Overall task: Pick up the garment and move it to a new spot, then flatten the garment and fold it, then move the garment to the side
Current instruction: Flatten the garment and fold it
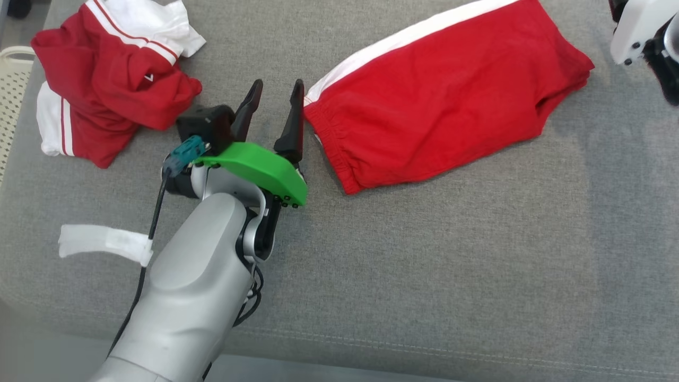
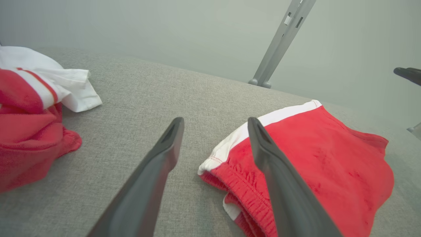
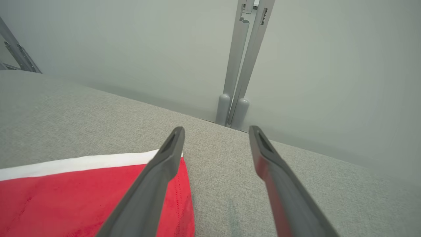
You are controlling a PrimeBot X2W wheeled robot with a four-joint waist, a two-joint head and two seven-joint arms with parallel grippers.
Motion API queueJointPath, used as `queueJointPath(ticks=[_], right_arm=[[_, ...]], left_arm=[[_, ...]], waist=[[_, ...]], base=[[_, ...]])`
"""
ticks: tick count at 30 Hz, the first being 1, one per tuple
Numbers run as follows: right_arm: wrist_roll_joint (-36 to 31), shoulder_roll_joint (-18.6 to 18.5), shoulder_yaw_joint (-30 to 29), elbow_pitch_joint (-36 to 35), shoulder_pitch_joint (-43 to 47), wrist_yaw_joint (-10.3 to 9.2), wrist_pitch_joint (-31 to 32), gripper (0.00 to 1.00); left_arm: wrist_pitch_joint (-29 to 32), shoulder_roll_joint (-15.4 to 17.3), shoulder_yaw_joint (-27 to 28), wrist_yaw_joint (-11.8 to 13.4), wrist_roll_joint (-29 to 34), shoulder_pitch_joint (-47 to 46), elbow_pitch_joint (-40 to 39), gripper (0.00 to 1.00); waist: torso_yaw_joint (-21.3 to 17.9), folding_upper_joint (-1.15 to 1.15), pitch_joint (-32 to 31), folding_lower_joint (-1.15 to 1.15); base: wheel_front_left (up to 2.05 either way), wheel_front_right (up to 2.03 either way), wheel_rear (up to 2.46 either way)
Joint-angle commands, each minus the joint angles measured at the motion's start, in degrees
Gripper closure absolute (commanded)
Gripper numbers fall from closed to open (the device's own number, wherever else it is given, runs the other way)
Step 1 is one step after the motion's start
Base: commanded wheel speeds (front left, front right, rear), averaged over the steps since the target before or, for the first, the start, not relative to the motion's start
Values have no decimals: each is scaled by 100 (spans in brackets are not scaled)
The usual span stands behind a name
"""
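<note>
- The red shorts point(image 1: 435, 101) lie spread on the grey upholstered surface point(image 1: 424, 265), right of centre in the head view. The waistband point(image 1: 329, 151) points toward the left gripper and the leg hems toward the right gripper.
- We judge the shorts light, limp and easy to crease. They are a soft knit, possibly with a terry-like nap, and will sag wherever they hang unsupported.
- The gathered elastic waistband is the thickest and firmest edge, so we would pinch there. At its end we see stacked layers, so a grip has to catch all of them or the fold comes apart.
- A smooth white stripe point(image 1: 414, 32) runs along the far long edge and gives a straight line to align on.
- The woven grey surface looks matte and slightly grippy. Dragging would likely bunch the cloth, so lifting is safer.
- The left gripper point(image 1: 278, 87) has its fingers spread and holds nothing. Its right finger sits just beside the waistband, and we cannot tell if it touches.
- The right gripper point(image 3: 216, 130) also has its fingers parted and holds nothing, poised over bare surface to the right of the hem.
- A crumpled red-and-white garment point(image 1: 111, 79) lies well apart at the far left, near a cream perforated basket point(image 1: 13, 90).
</note>
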Motion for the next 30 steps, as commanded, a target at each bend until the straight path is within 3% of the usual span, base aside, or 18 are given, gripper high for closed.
queueJointPath(ticks=[1,8,14,22,30], right_arm=[[79,89,-59,46,128,-8,-82,0],[351,388,-483,630,697,-8,-531,0],[381,508,-653,1055,1101,-8,-797,0],[530,499,-963,1410,1422,-8,-795,0],[538,461,-1225,1487,1605,-8,-414,0]], left_arm=[[-32,52,52,30,25,126,-58,0],[-41,116,979,132,599,1239,-1425,0],[-44,18,1595,-99,1198,2400,-2557,0],[-44,-22,1766,-393,2124,3661,-3428,0],[-44,-49,1869,-456,2435,4087,-3689,0]], waist=[[-39,0,-202,0],[-40,0,-565,0],[45,0,-741,0],[260,0,-679,0],[488,0,-379,0]], base=[[0,0,0],[0,0,0],[0,0,0],[0,0,0],[0,0,0]])
